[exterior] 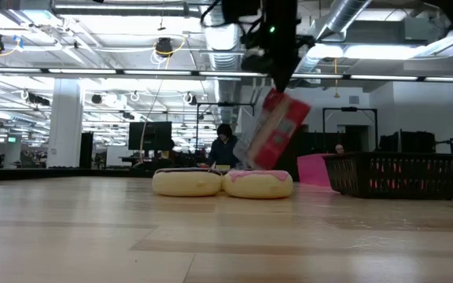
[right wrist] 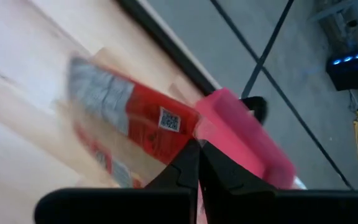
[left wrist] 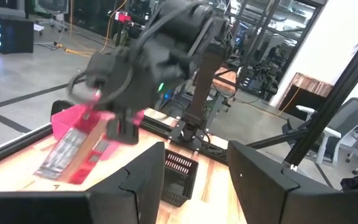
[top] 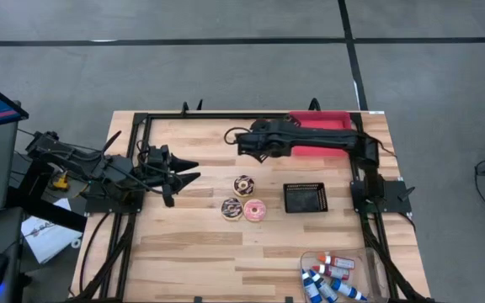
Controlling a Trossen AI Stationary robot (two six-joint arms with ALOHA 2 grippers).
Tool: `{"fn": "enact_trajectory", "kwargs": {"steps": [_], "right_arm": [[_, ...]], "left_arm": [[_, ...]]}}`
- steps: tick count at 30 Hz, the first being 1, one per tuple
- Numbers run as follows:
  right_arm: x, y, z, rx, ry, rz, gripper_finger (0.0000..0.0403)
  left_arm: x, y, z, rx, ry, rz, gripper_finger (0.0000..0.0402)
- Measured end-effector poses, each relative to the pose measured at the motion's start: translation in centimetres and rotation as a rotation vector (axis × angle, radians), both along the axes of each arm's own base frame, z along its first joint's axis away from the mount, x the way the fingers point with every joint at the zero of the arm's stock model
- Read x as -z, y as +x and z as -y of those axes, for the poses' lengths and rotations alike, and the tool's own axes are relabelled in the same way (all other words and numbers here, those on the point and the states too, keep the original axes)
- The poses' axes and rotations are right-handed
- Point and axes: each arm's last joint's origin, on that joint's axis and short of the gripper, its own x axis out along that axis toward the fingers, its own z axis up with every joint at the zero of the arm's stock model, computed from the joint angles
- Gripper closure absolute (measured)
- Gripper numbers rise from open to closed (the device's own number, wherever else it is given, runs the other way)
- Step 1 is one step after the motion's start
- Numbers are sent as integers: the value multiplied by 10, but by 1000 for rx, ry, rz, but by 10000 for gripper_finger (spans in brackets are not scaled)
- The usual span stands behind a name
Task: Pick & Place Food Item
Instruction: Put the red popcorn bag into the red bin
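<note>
The right arm reached leftward across the upper middle of the high view, its tool [right wrist: 199, 163] clamped shut on a red packet [right wrist: 143, 121] hanging above the bench [top: 183, 244]. The left tool [top: 183, 172], at middle left, stood part open, empty. The arm hid the packet from above.
</note>
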Motion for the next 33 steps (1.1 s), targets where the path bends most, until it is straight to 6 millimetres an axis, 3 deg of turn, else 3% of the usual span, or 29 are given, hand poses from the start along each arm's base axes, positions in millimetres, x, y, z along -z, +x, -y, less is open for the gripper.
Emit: {"fn": "enact_trajectory", "kwargs": {"steps": [10, 18, 27, 33], "right_arm": [[-70, -55, 6, 68, -107, 154, 403], [-101, -97, 42, 215, -139, 251, 403], [-89, -116, 93, 336, -5, 197, 403], [-40, -134, 112, 428, 144, 49, 403]], "left_arm": [[0, 0, 0, -3, 7, -2, 234], [0, 0, 0, -3, 1, 1, 234], [0, 0, 0, -2, -2, 5, 234], [0, 0, 0, -2, -2, 5, 234]]}}
